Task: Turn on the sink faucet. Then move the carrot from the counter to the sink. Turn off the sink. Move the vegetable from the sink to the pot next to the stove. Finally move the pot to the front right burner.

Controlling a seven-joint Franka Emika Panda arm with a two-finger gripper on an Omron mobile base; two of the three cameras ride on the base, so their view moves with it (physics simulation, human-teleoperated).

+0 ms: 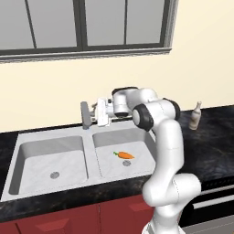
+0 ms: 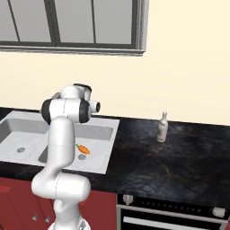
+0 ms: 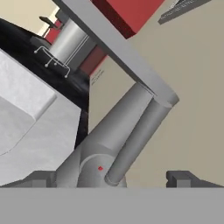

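Note:
The carrot (image 1: 124, 155) (image 2: 83, 149) lies in the right basin of the sink (image 1: 90, 153) (image 2: 110, 143), beside the drain. At the sink's back rim, between the basins, stands the grey sink faucet (image 1: 85, 115). My gripper (image 1: 94, 117) is held level just right of it, pointing at it. In the hand view the faucet (image 3: 127, 127) is very close, and my open gripper (image 3: 111, 178) has a tip on either side of its base, with nothing gripped. The pot and the front right burner are out of view.
A pale slim bottle (image 1: 195, 116) (image 2: 162, 127) stands at the back of the black counter (image 1: 212, 137) (image 2: 170, 161), right of the sink. The stove's front panel with round knobs (image 2: 128, 198) lies below the counter edge at the right. Red cabinet fronts (image 1: 68, 221) run under the sink.

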